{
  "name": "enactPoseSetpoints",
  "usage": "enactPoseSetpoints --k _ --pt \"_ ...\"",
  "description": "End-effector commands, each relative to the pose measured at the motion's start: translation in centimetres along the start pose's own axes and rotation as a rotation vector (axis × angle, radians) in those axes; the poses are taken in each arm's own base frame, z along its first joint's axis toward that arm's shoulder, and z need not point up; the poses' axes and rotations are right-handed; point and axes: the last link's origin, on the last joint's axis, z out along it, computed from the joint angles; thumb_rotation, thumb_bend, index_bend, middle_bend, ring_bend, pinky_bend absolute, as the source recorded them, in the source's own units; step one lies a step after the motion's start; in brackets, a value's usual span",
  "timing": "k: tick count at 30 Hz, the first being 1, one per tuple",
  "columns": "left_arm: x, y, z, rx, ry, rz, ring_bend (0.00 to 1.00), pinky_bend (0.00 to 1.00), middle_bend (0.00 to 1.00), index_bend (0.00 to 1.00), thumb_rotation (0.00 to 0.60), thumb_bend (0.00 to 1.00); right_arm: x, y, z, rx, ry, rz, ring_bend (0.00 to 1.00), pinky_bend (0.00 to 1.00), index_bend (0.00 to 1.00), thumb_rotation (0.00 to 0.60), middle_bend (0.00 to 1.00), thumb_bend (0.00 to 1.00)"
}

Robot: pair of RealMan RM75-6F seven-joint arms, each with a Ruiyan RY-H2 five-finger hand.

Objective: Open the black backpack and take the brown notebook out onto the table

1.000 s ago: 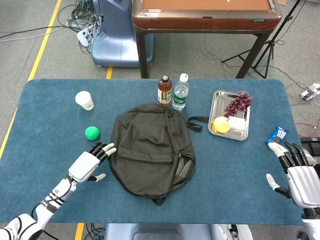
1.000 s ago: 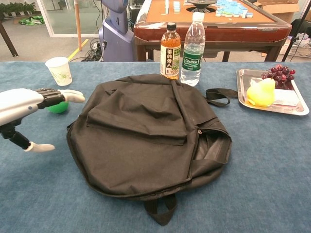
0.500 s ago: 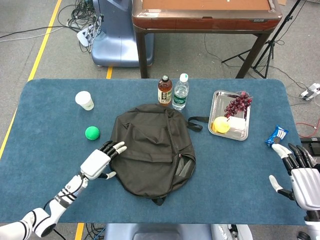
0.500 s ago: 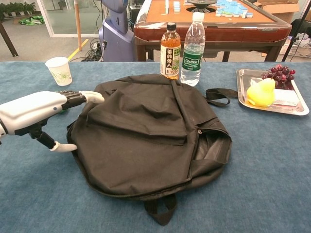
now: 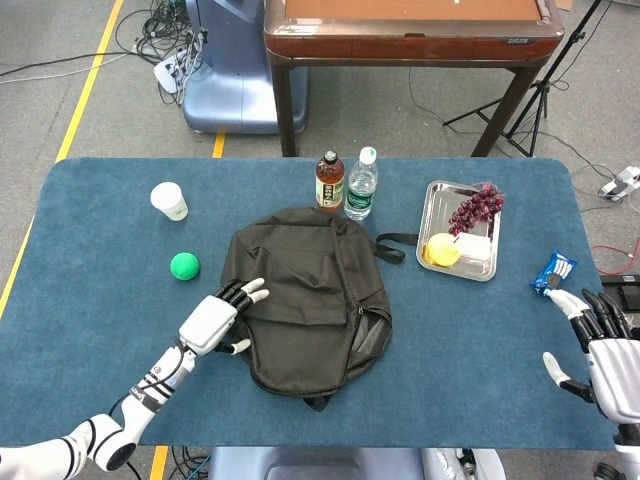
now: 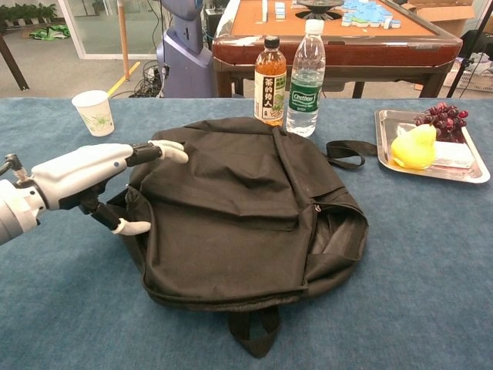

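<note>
Soft black fabric backpack is seen lying flat at mid-tabletop, partly unzipped; the brown notebook is not visible, presumably inside. The left hand is laid against the pack's left edge, fingers spread, nothing gripped; the right hand is held open near the right tabletop edge. The cloth is judged limp and light, likely to bunch; the zipper pull is best pinched while the fabric is pinned.

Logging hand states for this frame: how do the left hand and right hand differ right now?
The left hand reaches over the black backpack, fingers above its left edge; the right hand hovers far right, near no task item. The left shows in both views, the right only in the head view. Both have fingers spread, holding nothing.
</note>
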Motion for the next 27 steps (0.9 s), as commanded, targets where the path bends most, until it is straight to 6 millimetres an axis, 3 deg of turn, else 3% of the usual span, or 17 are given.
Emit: enactPoseSetpoints --k 1,4,16,27 --pt "-0.1 0.2 0.4 -0.003 -0.013 0.033 0.08 0.06 0.05 0.22 0.6 0.21 0.0 0.1 -0.1 -0.002 0.002 0.001 0.0 0.03 0.13 0.6 0.15 0.34" --pt "-0.1 -0.1 0.2 0.0 -0.025 0.088 0.08 0.06 0.05 0.22 0.6 0.26 0.0 0.3 -0.2 -0.007 -0.001 0.004 0.0 0.03 0.13 0.6 0.15 0.34" --pt "0.6 -2.3 -2.8 0.04 -0.042 0.177 0.08 0.06 0.05 0.2 0.6 0.26 -0.1 0.0 0.0 0.006 -0.004 0.002 0.0 0.03 0.13 0.6 0.15 0.34" --pt "-1.1 -1.1 -1.3 -0.031 -0.042 0.229 0.08 0.06 0.05 0.18 0.6 0.26 0.1 0.2 -0.4 -0.008 -0.001 -0.001 0.0 0.03 0.13 0.6 0.15 0.34"
